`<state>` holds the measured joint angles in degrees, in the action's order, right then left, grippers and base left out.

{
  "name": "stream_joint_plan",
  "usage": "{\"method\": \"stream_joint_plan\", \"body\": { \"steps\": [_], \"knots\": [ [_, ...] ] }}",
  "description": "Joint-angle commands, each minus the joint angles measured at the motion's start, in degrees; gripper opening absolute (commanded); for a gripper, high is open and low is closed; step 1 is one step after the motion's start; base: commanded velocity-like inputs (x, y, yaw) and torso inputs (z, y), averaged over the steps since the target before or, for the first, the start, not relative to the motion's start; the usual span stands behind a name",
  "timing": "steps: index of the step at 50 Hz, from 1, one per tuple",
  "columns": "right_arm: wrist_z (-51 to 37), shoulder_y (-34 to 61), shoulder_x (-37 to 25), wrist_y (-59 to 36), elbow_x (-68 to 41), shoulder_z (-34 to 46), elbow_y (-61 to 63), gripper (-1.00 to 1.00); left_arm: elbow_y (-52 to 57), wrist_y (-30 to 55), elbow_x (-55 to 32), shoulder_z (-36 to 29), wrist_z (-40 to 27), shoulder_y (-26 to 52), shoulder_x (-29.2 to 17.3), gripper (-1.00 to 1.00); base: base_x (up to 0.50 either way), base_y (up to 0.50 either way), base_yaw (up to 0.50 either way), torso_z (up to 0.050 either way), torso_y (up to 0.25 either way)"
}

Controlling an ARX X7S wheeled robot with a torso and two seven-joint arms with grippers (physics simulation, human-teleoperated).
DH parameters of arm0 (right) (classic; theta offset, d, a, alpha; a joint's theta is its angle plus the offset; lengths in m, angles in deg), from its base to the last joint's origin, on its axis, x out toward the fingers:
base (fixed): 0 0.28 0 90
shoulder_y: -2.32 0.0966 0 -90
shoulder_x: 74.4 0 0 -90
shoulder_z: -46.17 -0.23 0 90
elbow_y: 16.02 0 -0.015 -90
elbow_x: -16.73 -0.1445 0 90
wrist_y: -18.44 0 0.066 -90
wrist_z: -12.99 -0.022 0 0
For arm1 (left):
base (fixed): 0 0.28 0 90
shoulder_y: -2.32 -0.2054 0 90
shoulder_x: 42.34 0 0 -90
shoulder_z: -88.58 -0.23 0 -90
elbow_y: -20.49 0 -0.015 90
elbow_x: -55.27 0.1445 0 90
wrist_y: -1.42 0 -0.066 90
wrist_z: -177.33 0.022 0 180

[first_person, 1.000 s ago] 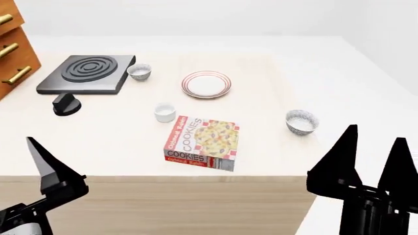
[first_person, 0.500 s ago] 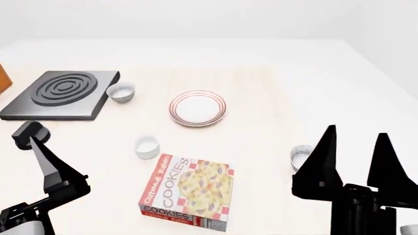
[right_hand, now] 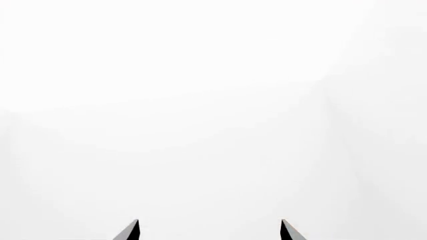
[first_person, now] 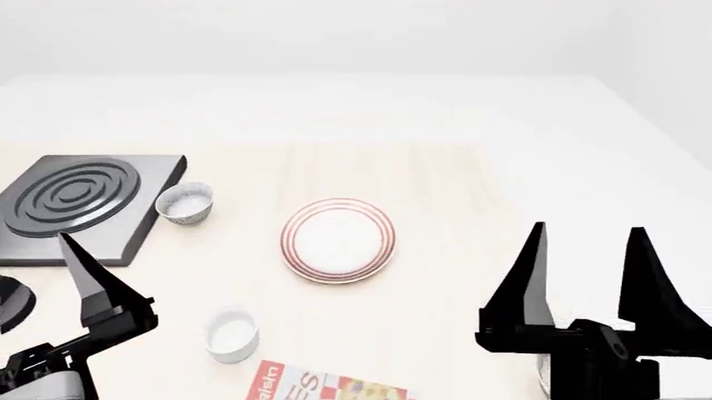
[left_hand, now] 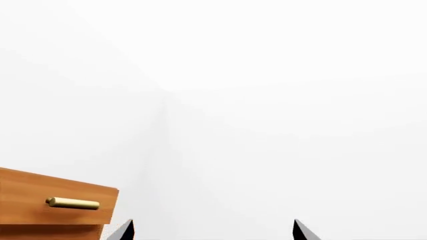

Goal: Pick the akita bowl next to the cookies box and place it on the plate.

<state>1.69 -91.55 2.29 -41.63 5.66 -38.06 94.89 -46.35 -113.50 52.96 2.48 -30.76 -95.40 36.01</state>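
Observation:
The plate point(first_person: 337, 240), white with red rings, lies mid-table in the head view. Only the top edge of the cookies box point(first_person: 328, 387) shows at the bottom of that view. The akita bowl beside it is almost hidden behind my right gripper point(first_person: 588, 229); a thin grey sliver of it point(first_person: 542, 375) shows at the gripper's base. That gripper is open and empty, raised at the table's right. My left gripper point(left_hand: 213, 229) is open too; one of its fingers point(first_person: 87, 271) rises at the lower left. The right wrist view looks at bare white wall.
A look-alike speckled bowl point(first_person: 185, 202) sits against the black stove plate point(first_person: 72, 200) at the far left. A plain white cup point(first_person: 233, 333) stands above the box. A black knob point(first_person: 9, 302) shows at the left edge. A wooden drawer point(left_hand: 57, 207) with a brass handle appears in the left wrist view.
The head view has shifted, so everything on the table slid down the picture. The cookies box has nearly left the bottom edge and the near bowl has gone behind my right gripper.

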Motion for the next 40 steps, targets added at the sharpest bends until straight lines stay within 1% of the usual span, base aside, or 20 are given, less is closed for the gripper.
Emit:
{"method": "stream_joint_plan", "body": {
  "steps": [1,18,19,21,23,27,29,30,40],
  "knots": [
    [0.90,-0.09,0.69,0.26,1.98,-0.88,-0.20,1.00,-0.26,-0.14,0.89,0.99,0.59,-0.09,0.64,1.00,0.50,0.04,0.00,0.000,0.000],
    [0.80,0.05,-0.10,0.19,0.73,-0.31,-0.36,1.00,0.03,0.21,0.26,0.11,0.55,-0.32,-0.23,1.00,0.50,0.04,0.00,0.000,0.000],
    [1.87,-0.05,-0.62,0.78,-1.69,0.40,-0.49,1.00,0.19,0.11,0.11,0.01,0.64,-0.39,-0.33,1.00,0.50,0.02,0.00,0.000,0.000],
    [0.47,-0.22,-0.64,-1.99,-1.21,-0.05,0.54,1.00,0.67,-0.30,-0.25,-0.35,0.96,-0.59,-0.56,1.00,0.47,0.01,0.00,0.000,0.000],
    [0.64,0.01,-0.39,-0.59,-2.45,-0.19,-0.23,1.00,0.90,0.31,-0.18,-0.23,0.59,-0.60,-0.42,1.00,0.04,0.00,0.00,0.000,0.000],
    [0.13,0.13,-0.29,-0.83,-2.32,-0.40,-0.61,1.00,0.50,1.28,-0.77,-0.24,0.52,-0.22,-0.72,1.00,0.00,0.00,0.00,0.000,0.000],
    [0.10,0.08,-0.33,-0.80,-2.36,-0.30,-0.55,1.00,1.13,4.28,1.87,-0.60,0.14,0.12,-0.74,1.00,0.00,0.00,0.00,0.000,0.000],
    [0.09,0.06,-0.31,-0.67,-2.26,-0.26,-0.57,1.00,0.81,2.94,0.94,-0.69,0.23,-0.04,-0.67,1.00,0.00,0.00,0.00,0.000,-0.119],
    [-0.36,0.03,-0.53,-0.91,-2.47,-0.14,-0.34,1.00,0.90,3.66,2.76,-0.84,-0.53,-0.06,-0.82,1.00,0.00,0.00,0.00,0.000,-0.250]
  ]
}}
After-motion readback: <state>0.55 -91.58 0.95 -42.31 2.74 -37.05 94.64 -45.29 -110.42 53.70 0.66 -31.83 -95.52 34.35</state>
